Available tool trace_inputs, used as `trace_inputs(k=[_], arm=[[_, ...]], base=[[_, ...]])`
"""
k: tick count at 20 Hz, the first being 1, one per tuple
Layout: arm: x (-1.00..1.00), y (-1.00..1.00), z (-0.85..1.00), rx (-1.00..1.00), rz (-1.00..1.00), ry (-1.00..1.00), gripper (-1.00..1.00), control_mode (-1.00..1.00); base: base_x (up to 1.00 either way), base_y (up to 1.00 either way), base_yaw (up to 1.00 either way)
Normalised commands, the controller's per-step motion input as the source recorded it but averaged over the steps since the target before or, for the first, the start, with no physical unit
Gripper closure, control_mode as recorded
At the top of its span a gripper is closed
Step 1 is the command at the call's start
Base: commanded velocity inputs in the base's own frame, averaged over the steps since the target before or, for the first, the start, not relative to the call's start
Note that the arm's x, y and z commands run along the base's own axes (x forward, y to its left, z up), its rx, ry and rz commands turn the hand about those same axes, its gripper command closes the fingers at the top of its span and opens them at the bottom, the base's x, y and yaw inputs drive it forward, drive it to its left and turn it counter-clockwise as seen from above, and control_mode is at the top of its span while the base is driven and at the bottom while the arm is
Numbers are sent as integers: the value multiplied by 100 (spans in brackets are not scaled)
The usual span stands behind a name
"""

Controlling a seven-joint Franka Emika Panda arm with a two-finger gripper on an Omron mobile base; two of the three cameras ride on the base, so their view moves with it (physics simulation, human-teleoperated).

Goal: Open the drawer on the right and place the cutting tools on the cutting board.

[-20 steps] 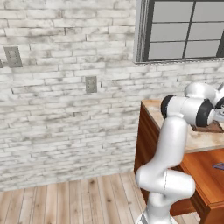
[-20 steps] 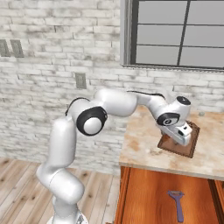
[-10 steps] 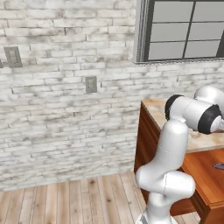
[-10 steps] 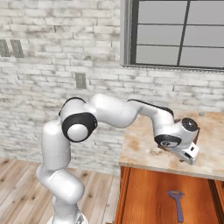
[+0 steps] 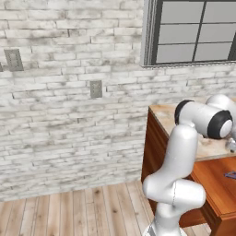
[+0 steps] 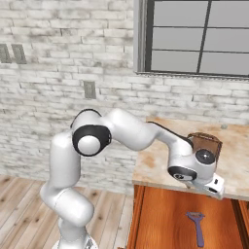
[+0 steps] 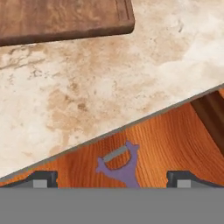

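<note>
Hanging over the front edge of the table (image 6: pixel 160 165), the hand (image 6: pixel 214 187) points down toward the open drawer (image 6: pixel 165 219). Its two fingertips (image 7: pixel 41 178) stand wide apart at the bottom of the hand view, and nothing is between them.

The drawer is pulled out from under the table's front edge, and its orange-brown floor shows in both base views. On this floor lies a purple peeler (image 6: pixel 196 226), near the middle of the drawer and a little toward its right side. In the hand view the head of the peeler (image 7: pixel 120 166), with a grey blade across it, is between the two fingertips but lower, and I cannot see that they touch it. In the left base view, a small part of the peeler (image 5: pixel 230 174) shows at the right border.

The board (image 6: pixel 208 145) lies on the table behind the hand, toward the back edge; the wrist of the arm covers a part of it. In the hand view the board (image 7: pixel 65 19) shows a dark raised rim, and bare marbled table lies between it and the front edge. I see nothing on the visible part of the board.
</note>
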Motion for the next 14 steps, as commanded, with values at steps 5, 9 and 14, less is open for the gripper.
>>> trace_inputs(k=[5, 9, 14], arm=[[0, -29, -50, -10, 15, 5, -100, -100], [-40, -47, -55, -9, 13, 11, -100, -100], [-25, -1, -14, -1, 3, 4, -100, -100]], base=[[0, 0, 0], [0, 0, 0], [0, 0, 0]])
